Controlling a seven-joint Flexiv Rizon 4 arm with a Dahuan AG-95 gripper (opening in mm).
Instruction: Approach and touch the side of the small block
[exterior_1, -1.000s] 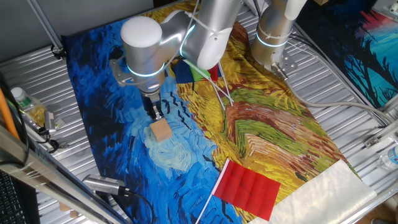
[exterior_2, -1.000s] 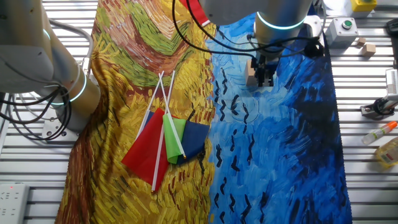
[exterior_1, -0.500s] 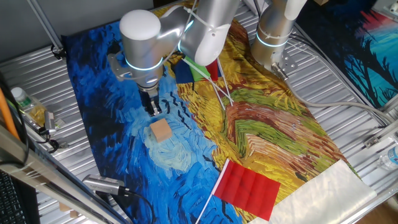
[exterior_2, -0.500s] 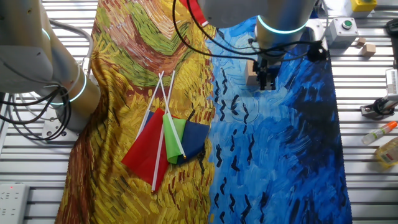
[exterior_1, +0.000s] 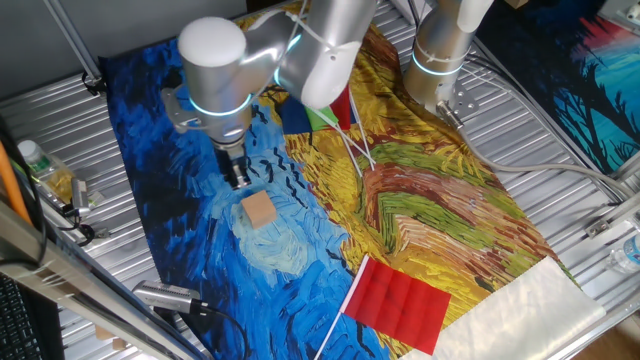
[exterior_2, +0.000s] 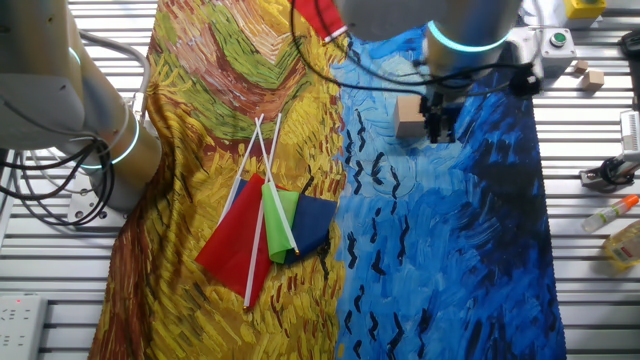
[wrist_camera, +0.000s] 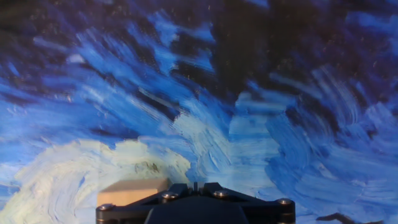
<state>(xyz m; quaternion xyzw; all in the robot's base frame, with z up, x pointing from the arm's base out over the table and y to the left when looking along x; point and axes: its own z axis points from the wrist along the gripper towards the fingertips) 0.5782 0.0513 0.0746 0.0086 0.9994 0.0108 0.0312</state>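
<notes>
The small block (exterior_1: 259, 210) is a light-tan wooden cube on the blue painted cloth (exterior_1: 170, 130). It also shows in the other fixed view (exterior_2: 408, 116) and at the bottom left of the hand view (wrist_camera: 132, 190). My gripper (exterior_1: 239, 180) stands just behind the block, a small gap apart, with its jaws together and nothing between them. In the other fixed view my gripper (exterior_2: 438, 130) is right beside the block. In the hand view my gripper (wrist_camera: 194, 186) shows only its base, jaws together.
A red flag (exterior_1: 398, 300) lies at the cloth's front. A bundle of red, green and blue flags (exterior_2: 265, 225) on white sticks lies on the yellow part. A second arm's base (exterior_1: 437, 60) stands at the back. Bottles and small parts (exterior_2: 610, 215) sit beside the cloth.
My gripper has drawn back from the block, moving away from it across the blue cloth. The block has not moved.
</notes>
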